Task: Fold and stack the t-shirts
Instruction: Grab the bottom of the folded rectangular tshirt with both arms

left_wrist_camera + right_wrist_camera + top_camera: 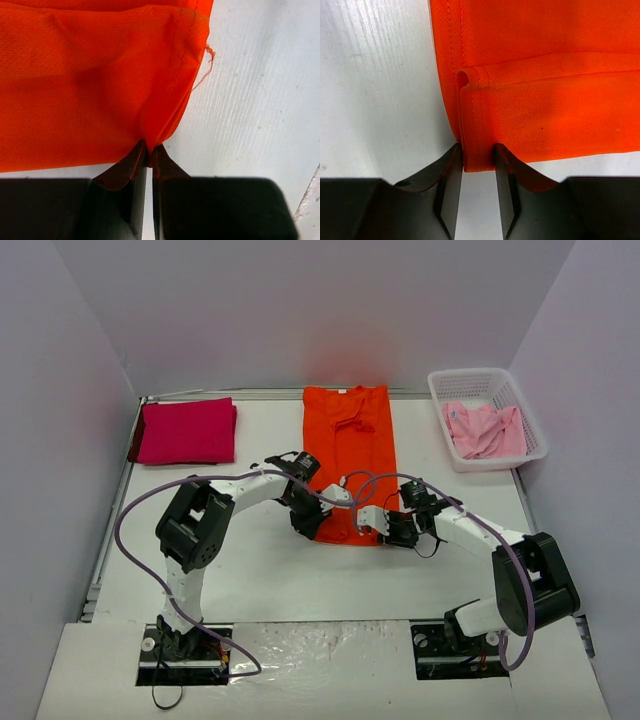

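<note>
orange t-shirt (350, 445): flat mid-table, folded to a narrow strip, hem toward the arms.
left gripper (149, 146): jaws together, pinching the near-left hem corner.
right gripper (477, 147): jaws straddle the near-right hem corner; cannot tell if they pinch it.
handling: thin mesh, light and limp, likely to sag; best held at the stitched hem corners, all layers together.
other shirts: magenta-red t-shirt (187, 430) folded far left; pale pink t-shirt (485, 430) crumpled in the white basket (470, 377).
</note>
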